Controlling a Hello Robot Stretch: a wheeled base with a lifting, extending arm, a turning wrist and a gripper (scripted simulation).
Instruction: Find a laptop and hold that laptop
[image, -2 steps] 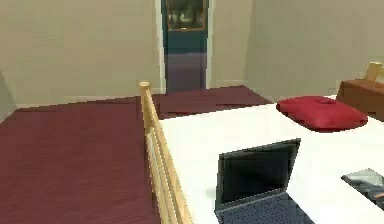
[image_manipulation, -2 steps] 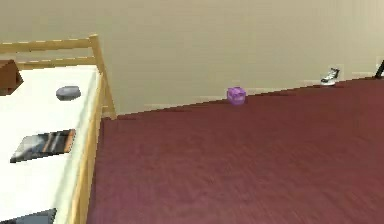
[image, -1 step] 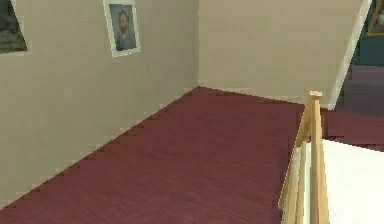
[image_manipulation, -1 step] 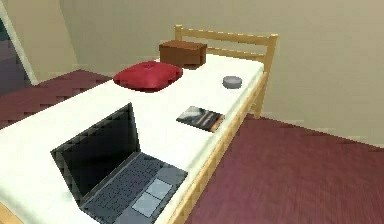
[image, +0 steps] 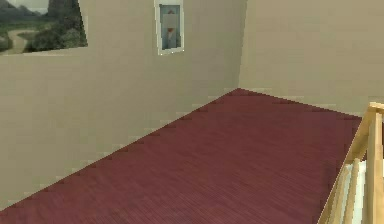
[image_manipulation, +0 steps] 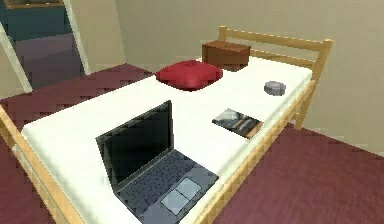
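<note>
Tool state cannot be told just now. Finding looks done: the laptop sits open on the white bed, close to the near edge. A book lies near it and a red pillow is farther back. Holding is not done yet, I think, because the laptop rests on the bed. Reaching for it and picking it up is what is left.

Laptop dark grey; pillow red; box brown; sheet white; floor maroon.
</note>
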